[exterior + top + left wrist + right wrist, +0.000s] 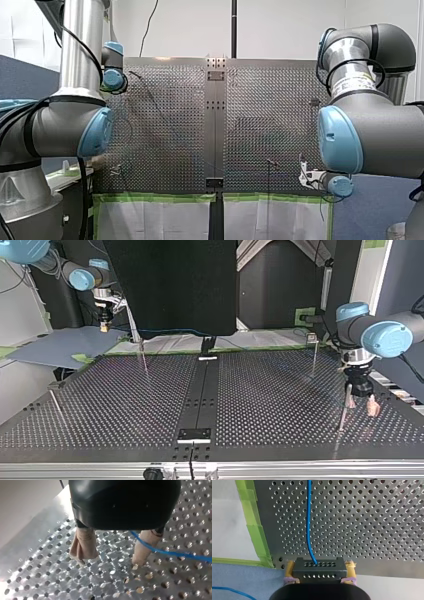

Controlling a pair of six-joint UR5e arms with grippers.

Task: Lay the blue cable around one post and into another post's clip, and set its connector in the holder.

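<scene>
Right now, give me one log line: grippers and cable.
right gripper: shut on connector | left gripper: open, over table | blue cable: runs from connector across table

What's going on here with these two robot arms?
My right hand grips the black connector of the blue cable at the perforated table edge, with the cable running out across the table. My left hand hangs open low over the table beside a thin post, the cable passing one of its fingers.
</scene>
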